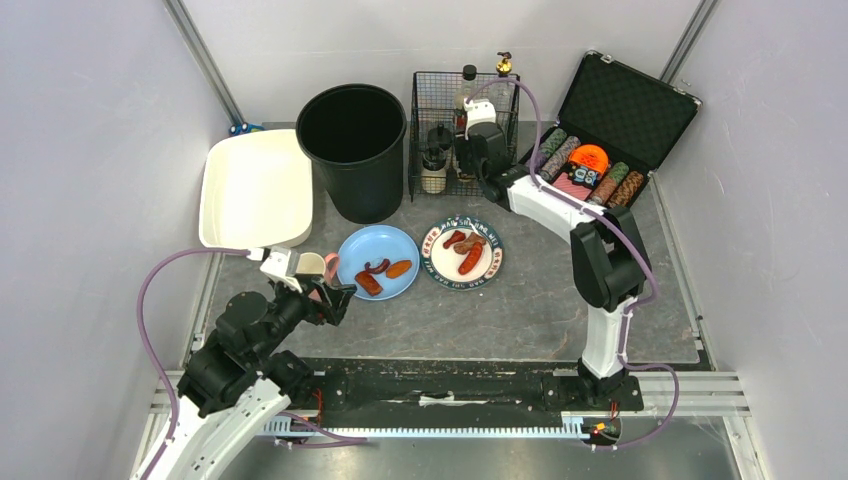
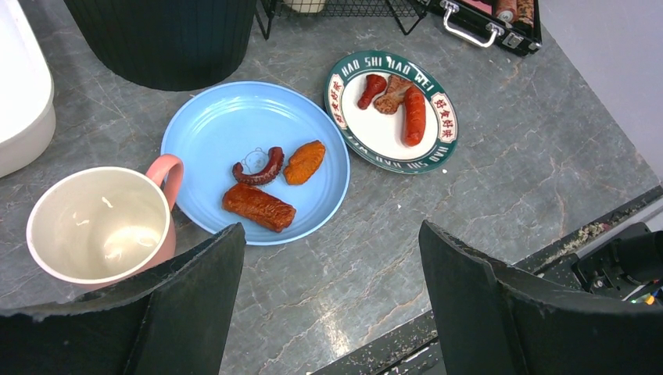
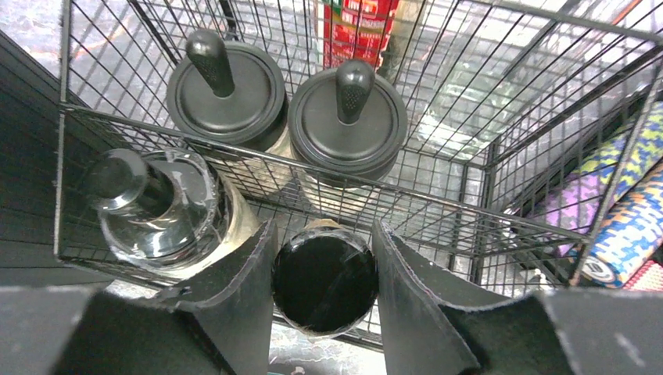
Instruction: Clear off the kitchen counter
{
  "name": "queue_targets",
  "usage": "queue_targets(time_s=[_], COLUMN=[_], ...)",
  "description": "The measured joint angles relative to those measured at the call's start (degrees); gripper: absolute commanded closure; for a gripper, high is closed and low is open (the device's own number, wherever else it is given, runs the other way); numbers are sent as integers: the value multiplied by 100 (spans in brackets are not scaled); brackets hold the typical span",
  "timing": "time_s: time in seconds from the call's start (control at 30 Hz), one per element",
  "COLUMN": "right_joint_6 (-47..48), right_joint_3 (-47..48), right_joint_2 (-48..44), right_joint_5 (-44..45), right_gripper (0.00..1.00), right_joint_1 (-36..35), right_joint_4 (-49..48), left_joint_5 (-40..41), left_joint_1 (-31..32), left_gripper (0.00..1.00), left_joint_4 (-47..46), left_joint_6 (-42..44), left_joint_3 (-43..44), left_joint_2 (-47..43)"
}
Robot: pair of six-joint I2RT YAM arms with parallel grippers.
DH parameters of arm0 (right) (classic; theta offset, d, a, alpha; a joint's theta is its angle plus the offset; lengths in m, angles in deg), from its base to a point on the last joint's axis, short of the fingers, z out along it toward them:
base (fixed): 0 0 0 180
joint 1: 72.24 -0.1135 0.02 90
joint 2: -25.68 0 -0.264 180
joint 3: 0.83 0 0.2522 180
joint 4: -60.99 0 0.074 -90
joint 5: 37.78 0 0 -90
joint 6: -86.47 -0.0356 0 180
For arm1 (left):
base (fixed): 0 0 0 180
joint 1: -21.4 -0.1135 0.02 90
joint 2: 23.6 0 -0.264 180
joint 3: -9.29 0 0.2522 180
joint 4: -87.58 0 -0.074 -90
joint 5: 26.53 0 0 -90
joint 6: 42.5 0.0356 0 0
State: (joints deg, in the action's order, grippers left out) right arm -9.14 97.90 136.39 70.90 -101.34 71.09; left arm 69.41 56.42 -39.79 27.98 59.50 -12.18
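Grey stone-look kitchen counter (image 1: 540, 300) takes up pretty much the whole tabletop, and everything's sitting on it. Only writing I can actually read is on the green-rimmed plate (image 2: 383, 137): "HAO SHI HAO WEI" in white capitals round the rim, plus red blocks with Chinese characters that are too small for me to be sure of. It's got two red sausages and a brownish chunk on it. Just beside it is a blue plate (image 2: 234, 125) with three bits: a curled dark piece, an orange one and a reddish-brown slab.

Left gripper (image 2: 330, 234) is hanging over the near side of the counter with the jaws spread wide and nothing between them. A pink mug (image 2: 102, 226), cream inside, sits by its left finger, handle towards the blue plate.

Right gripper (image 3: 322, 234) is reached into the wire basket (image 1: 425, 100) at the back, fingers pressed on either side of a black-capped jar (image 3: 324, 285). Two black-lidded jars and a clear-topped one are right next to it. There's a red label further in, can't read it.

Also back there: black bucket (image 1: 352, 150), white tray (image 1: 255, 190), open black case (image 1: 625, 105).
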Motion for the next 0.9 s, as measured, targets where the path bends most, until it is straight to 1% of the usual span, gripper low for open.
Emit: queue_targets(time_s=[0.17,0.2,0.23,0.33,0.4,0.47,0.53,0.63,0.8,0.9], right_joint_6=[-133,-149,-173,-210,-225,-240,-297,-291,-295,-293], right_joint_3=[90,98,107,146,260,356,404,426,424,339], right_joint_2=[284,317,350,411,474,529,549,549,525,356], right_joint_5=[-116,-127,-133,-155,-175,-195,-284,-332,-376,-363], right_gripper=[91,87,80,65,49,35,27,22,20,18], right_joint_1=[98,114,131,160,177,190,186,136,136,168], right_joint_4=[57,74,90,140,179,214,232,247,289,284], left_joint_5=[2,2,2,7,15,22,37,61,114,131], left_joint_1=[0,0,0,0,0,0,0,0,0,-2], left_gripper=[12,12,12,12,12,12,12,12,12,12], left_joint_4=[0,0,0,0,0,0,0,0,0,2], left_joint_6=[0,2,0,0,0,0,0,0,0,0], left_joint_3=[-2,-2,-2,-2,-2,-2,-2,-4,-4,-4], left_joint_2=[42,50,61,70,70,79,96,120,125,125])
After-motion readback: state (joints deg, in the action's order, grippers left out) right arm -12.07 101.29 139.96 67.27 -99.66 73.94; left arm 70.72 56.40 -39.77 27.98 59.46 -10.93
